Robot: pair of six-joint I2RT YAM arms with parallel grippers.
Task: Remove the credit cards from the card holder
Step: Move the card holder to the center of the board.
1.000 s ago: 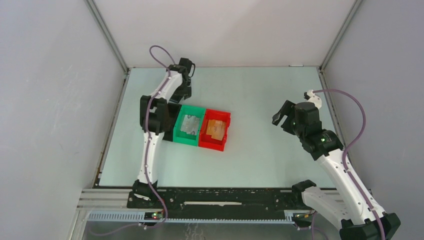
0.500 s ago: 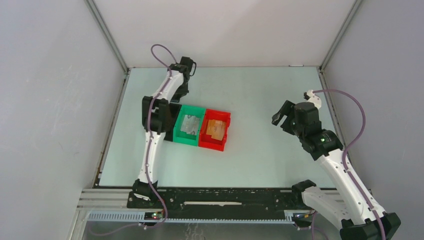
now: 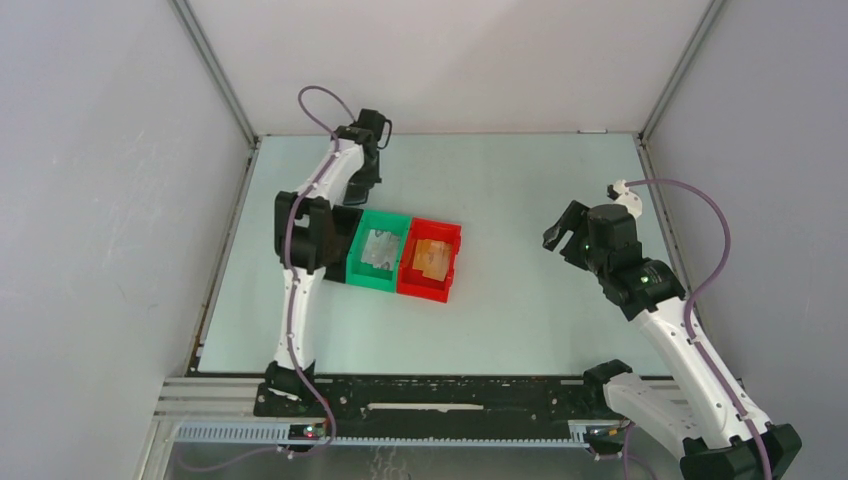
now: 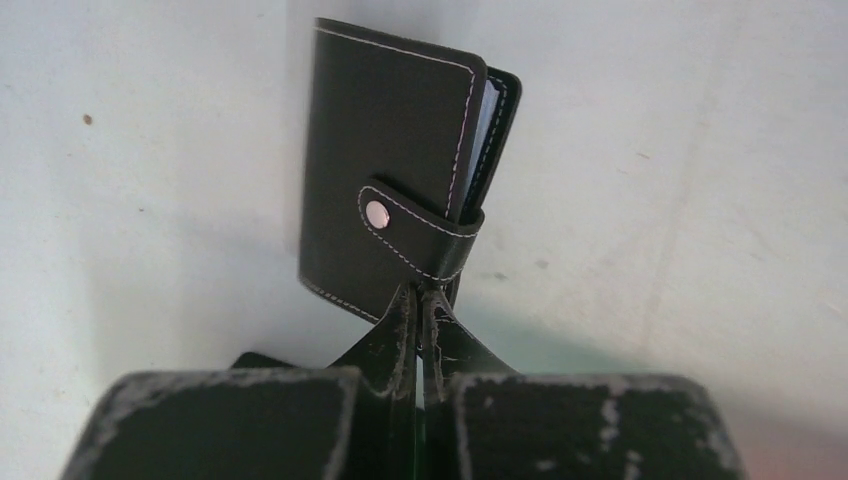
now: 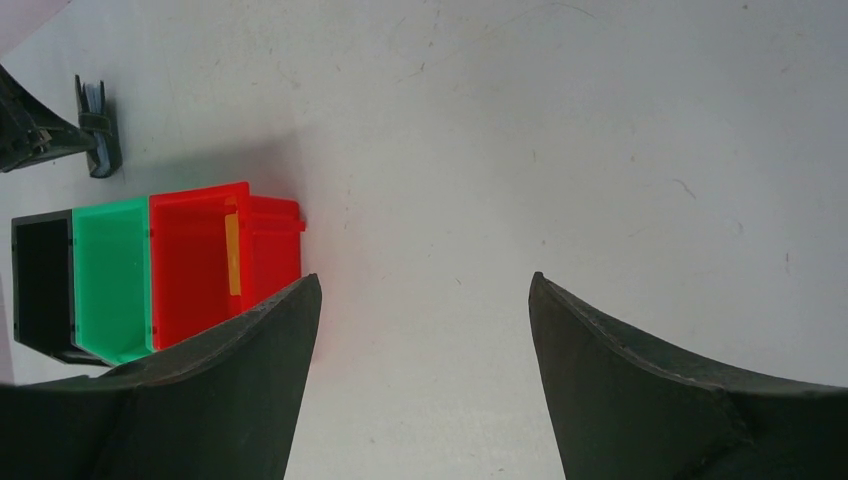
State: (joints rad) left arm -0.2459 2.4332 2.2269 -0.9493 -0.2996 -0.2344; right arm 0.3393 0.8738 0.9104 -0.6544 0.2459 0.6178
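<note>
The left arm (image 3: 335, 175) reached past the bins (image 3: 380, 250) to the far-left part of the worktop (image 4: 680, 180), its wrist bent downward. The left fingers (image 4: 405, 318) were clamped together on the holder's (image 4: 385, 160) lower edge, just beside its snapped strap. The holder was closed, with pale cards (image 4: 487, 110) showing at its open edge. The right arm (image 3: 640, 280) was raised over the right side of the worktop, and the right fingers (image 5: 250, 380) were spread wide with nothing between them. Compared with half a second earlier, the left elbow had swung slightly leftward while its wrist kept its place. The right arm had not moved.
</note>
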